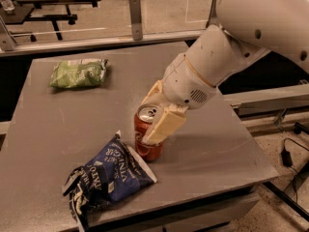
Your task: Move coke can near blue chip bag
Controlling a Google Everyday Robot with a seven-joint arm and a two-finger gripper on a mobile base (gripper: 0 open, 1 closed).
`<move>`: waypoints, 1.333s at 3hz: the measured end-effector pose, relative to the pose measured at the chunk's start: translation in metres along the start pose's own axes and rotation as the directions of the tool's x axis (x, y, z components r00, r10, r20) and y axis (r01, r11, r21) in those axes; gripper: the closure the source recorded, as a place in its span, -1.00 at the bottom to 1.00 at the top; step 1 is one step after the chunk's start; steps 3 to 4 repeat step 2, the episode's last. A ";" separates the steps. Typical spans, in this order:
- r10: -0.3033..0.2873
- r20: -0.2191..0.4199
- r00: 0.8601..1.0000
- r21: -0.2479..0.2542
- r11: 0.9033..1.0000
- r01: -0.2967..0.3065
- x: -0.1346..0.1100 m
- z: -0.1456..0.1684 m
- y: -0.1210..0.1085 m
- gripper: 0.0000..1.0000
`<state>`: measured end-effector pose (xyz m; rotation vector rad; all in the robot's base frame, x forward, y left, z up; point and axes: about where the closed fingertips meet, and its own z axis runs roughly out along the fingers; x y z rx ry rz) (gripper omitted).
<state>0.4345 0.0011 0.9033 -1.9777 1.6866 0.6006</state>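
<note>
The coke can point(145, 146) stands upright on the grey table point(63, 124), red with a silver top. My gripper point(153, 114) comes down from the upper right and is opening to let go of the can, one cream finger point(164, 124) across its right side and the other behind it. The blue chip bag point(108, 175) lies flat at the table's front left, dark blue with white lettering. The can's base sits right at the bag's upper right corner.
A light green snack bag point(77, 73) lies at the table's back left. The table's right edge is well away from the can. A cable point(289, 151) lies on the floor at the right.
</note>
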 end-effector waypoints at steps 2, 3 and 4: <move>-0.005 -0.002 1.000 0.000 1.000 0.005 -0.002 0.000 0.001 -1.00; -0.005 -0.002 1.000 0.000 1.000 0.005 -0.002 0.000 0.001 -1.00; -0.005 -0.002 1.000 0.000 1.000 0.005 -0.002 0.000 0.001 -1.00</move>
